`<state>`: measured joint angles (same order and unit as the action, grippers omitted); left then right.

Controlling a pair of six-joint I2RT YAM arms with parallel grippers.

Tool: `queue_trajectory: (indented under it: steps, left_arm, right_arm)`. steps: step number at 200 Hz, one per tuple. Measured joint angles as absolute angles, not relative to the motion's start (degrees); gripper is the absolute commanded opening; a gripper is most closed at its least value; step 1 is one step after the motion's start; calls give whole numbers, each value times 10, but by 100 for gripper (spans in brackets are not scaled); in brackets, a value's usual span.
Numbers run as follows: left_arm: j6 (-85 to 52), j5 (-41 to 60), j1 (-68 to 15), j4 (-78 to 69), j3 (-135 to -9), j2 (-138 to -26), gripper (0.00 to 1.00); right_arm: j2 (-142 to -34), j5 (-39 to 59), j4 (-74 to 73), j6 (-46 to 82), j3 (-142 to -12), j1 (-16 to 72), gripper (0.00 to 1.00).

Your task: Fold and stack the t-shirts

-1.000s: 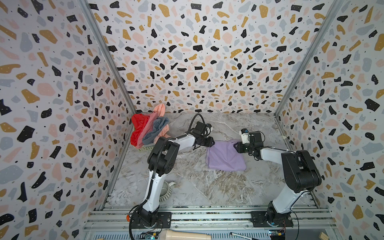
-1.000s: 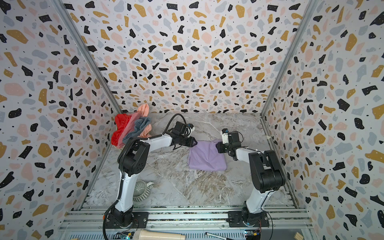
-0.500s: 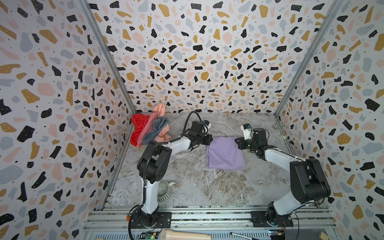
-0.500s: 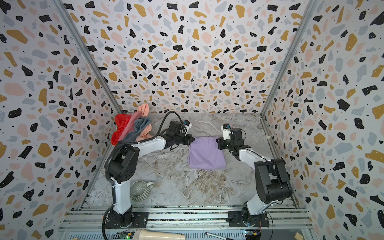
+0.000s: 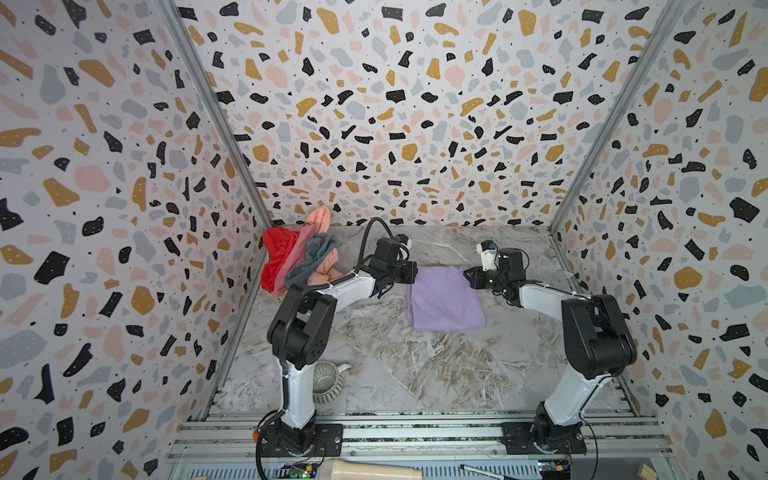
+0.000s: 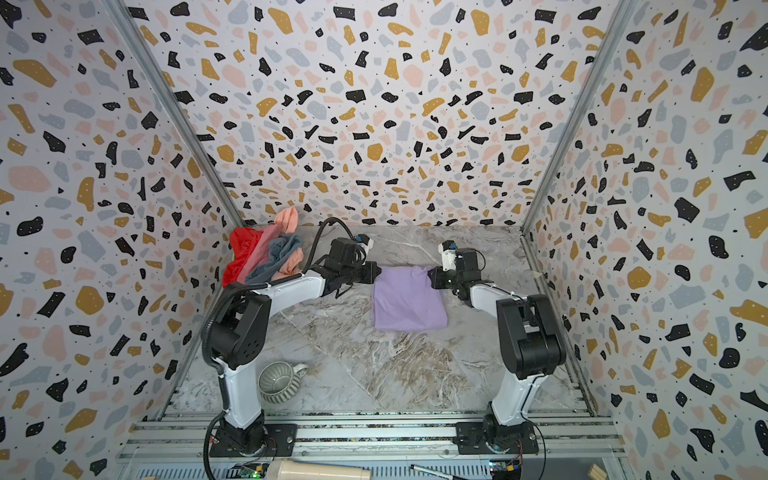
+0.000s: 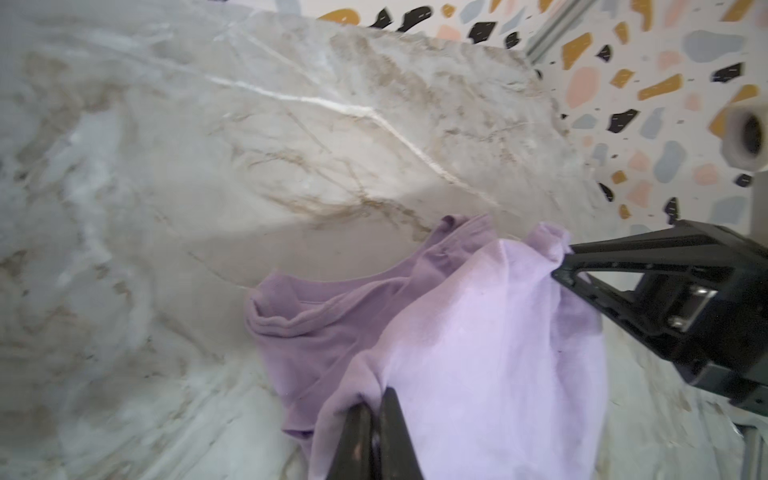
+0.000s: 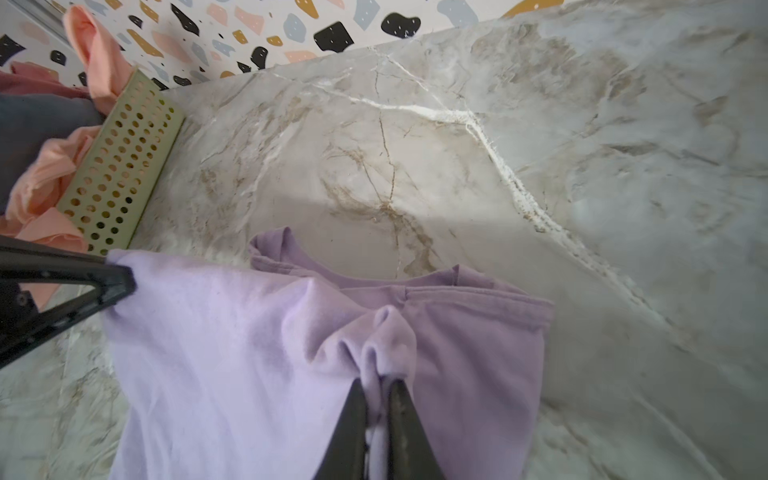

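The left gripper (image 5: 412, 275) and right gripper (image 5: 468, 277) each pinch a far corner of the lilac shirt (image 5: 444, 305), part-folded at the centre, while four other shirts (image 5: 299, 257) wait crumpled in the corner basket (image 8: 120, 166).

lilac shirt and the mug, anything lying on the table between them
Nothing; just bare marble table between the lilac shirt and the mug, shown in both top views.

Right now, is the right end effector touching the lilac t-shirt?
Touching. The right wrist view shows the right end effector with its jaws closed on a bunched fold of the lilac t-shirt, with cloth pinched between them.
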<state>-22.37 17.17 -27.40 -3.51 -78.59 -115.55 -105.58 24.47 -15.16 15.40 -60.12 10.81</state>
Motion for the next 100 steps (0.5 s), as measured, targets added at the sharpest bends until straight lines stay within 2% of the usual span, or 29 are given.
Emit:
queue_trajectory:
  steps: [12,20,35,44,68,100]
  left_arm:
    - [-230,169,-264,-34,-808,-1188,0]
    - [-232,168,-259,-33,-821,-1206,0]
    - [-236,167,-253,-32,-839,-1228,27]
    - [-240,164,-249,-31,-844,-1234,34]
    - [-245,150,-244,-28,-845,-1235,43]
    - [-240,120,-244,-8,-844,-1227,47]
  right_arm:
    - [-1096,250,-157,163,-630,105,16]
    - [-1119,252,-160,168,-646,103,26]
    - [-1145,254,-161,178,-665,100,53]
    - [-1155,252,-159,184,-674,99,61]
    - [-1154,232,-145,183,-684,98,67]
    - [-1103,132,-79,186,-685,103,68]
